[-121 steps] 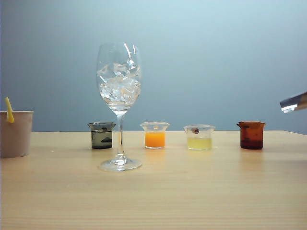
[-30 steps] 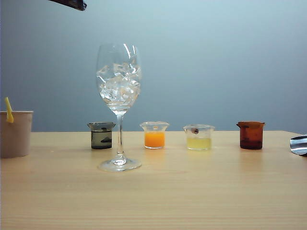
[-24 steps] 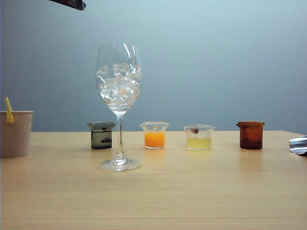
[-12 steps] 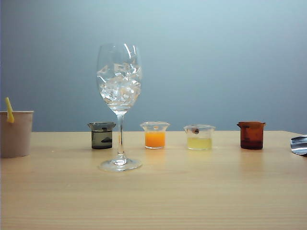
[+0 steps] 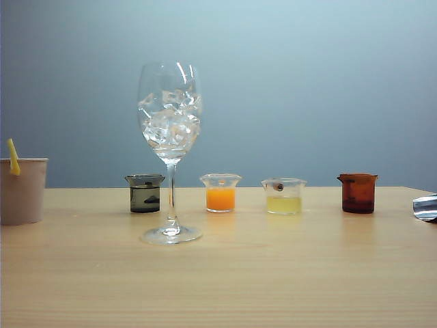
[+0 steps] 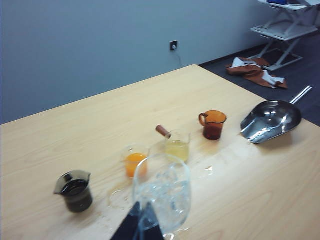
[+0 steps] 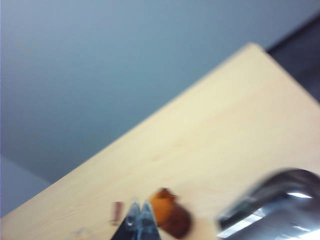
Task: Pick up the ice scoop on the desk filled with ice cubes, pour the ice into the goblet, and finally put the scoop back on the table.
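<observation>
One broad bench [image 5: 273, 273] carries everything, and judging by how things lie the task looks all but finished. The goblet [image 5: 170, 137] stands upright toward the left of the exterior view, its bowl about half full of ice cubes [image 5: 171, 123]. The ice scoop [image 6: 271, 120] lies empty on the bench at the far right, beyond the amber beaker [image 6: 213, 124], its handle pointing away toward the bench's edge.

The right gripper [image 7: 140, 220] hangs above and back from the scoop [image 7: 272, 210], jaws clenched on nothing; it is the nearer arm. The left gripper [image 6: 142, 225] sits high in front of the goblet [image 6: 162, 195], jaws pressed together and empty.

The exterior view shows only a sliver of the scoop [image 5: 426, 206] and neither arm. The left wrist view alone shows scattered wet specks on the wood beside the beakers.
</observation>
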